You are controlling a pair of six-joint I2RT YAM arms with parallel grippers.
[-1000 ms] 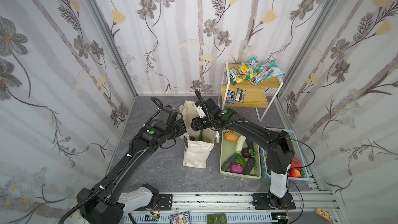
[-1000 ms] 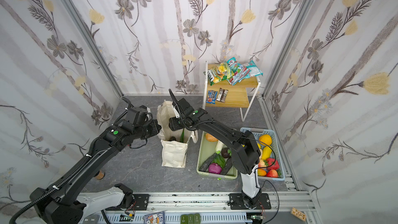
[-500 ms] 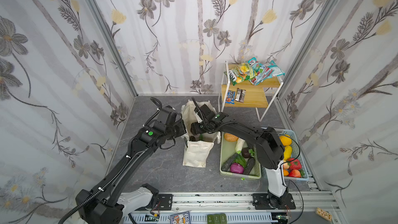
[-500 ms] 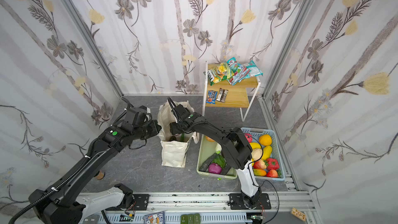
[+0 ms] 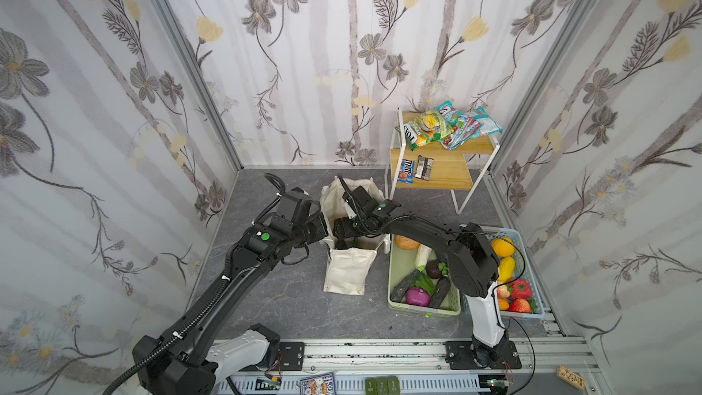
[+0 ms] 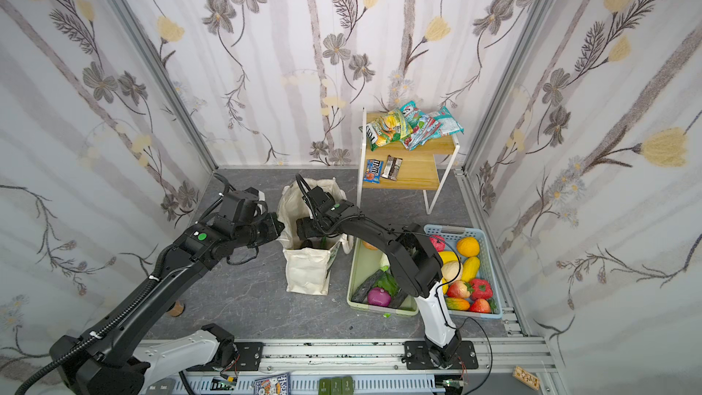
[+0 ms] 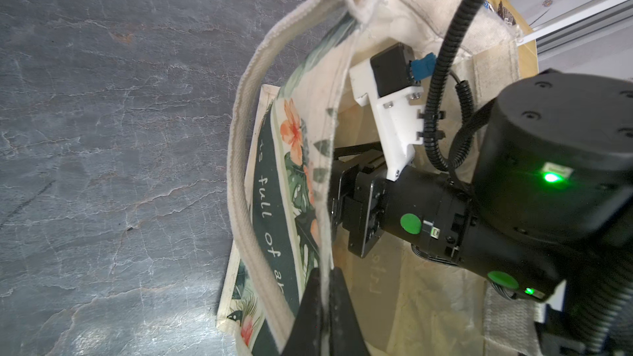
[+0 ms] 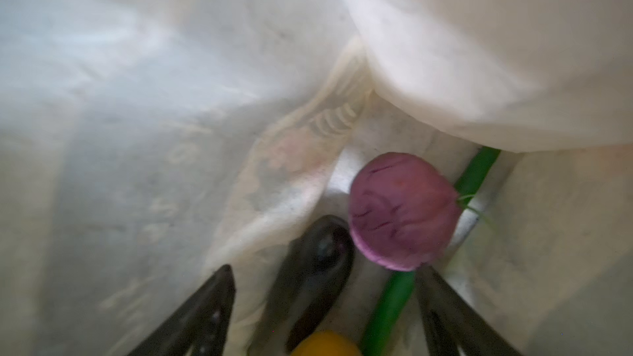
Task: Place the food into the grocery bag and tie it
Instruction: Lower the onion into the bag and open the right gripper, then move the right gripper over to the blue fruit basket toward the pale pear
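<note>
The cream grocery bag (image 5: pixel 349 271) (image 6: pixel 307 271) stands in the middle of the floor with its mouth open. My left gripper (image 7: pixel 323 279) is shut on the rim of the bag, next to its dark green printed side (image 7: pixel 274 207). My right gripper (image 8: pixel 325 270) reaches down inside the bag, open, with nothing between its fingers. Just past its fingertips a purple onion (image 8: pixel 400 210) lies on the bag's bottom. A long green stalk (image 8: pixel 390 303), a long dark eggplant (image 8: pixel 318 268) and something yellow (image 8: pixel 325 344) lie beside it. A yellow-green snack packet (image 5: pixel 425 129) rests on the shelf.
A pale green basket (image 5: pixel 395 271) right of the bag holds another purple onion (image 5: pixel 418 295) and other vegetables. A blue basket (image 5: pixel 532 260) of fruit stands further right. The wooden shelf (image 5: pixel 448 176) at the back carries teal-red packets (image 5: pixel 467 129) and candy bars (image 5: pixel 418 167).
My right gripper has moved from the bag's mouth down into the bag, and its jaws have opened wide. The left gripper has kept its hold on the rim.
</note>
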